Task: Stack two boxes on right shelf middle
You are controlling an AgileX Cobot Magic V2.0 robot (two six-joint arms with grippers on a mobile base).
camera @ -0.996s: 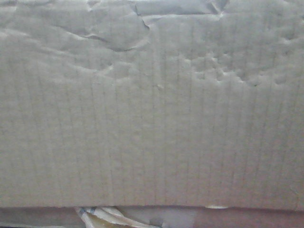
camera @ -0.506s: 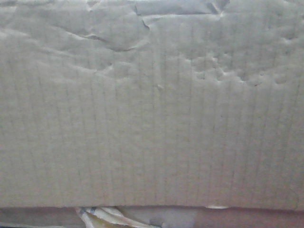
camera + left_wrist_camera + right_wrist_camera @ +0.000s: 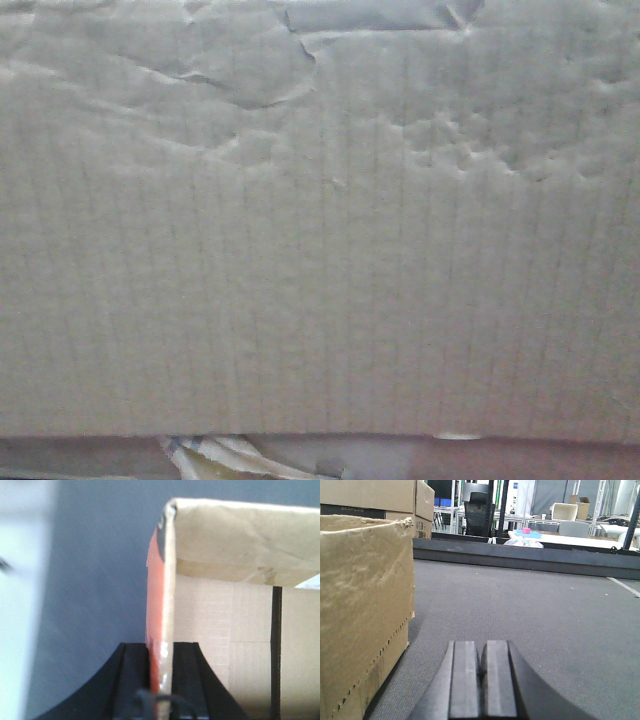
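Note:
A tan corrugated box (image 3: 320, 250) fills the front view, its wall creased and dented near the top. Crumpled yellowish tape (image 3: 225, 455) shows under its lower edge. In the left wrist view my left gripper (image 3: 161, 650) is shut on the upright wall (image 3: 169, 580) of an open box, orange on the outer side, with black fingers (image 3: 134, 670) on either side of it. My right gripper (image 3: 481, 647) is shut with nothing in it, low over the grey tabletop (image 3: 545, 610). A tan box (image 3: 360, 605) stands just to its left, apart from it. The shelf is out of view.
A dark raised rail (image 3: 520, 555) borders the tabletop's far edge. More cardboard boxes (image 3: 380, 500) are stacked at the back left. Beyond the rail are a black office chair (image 3: 479, 510) and tables with small items.

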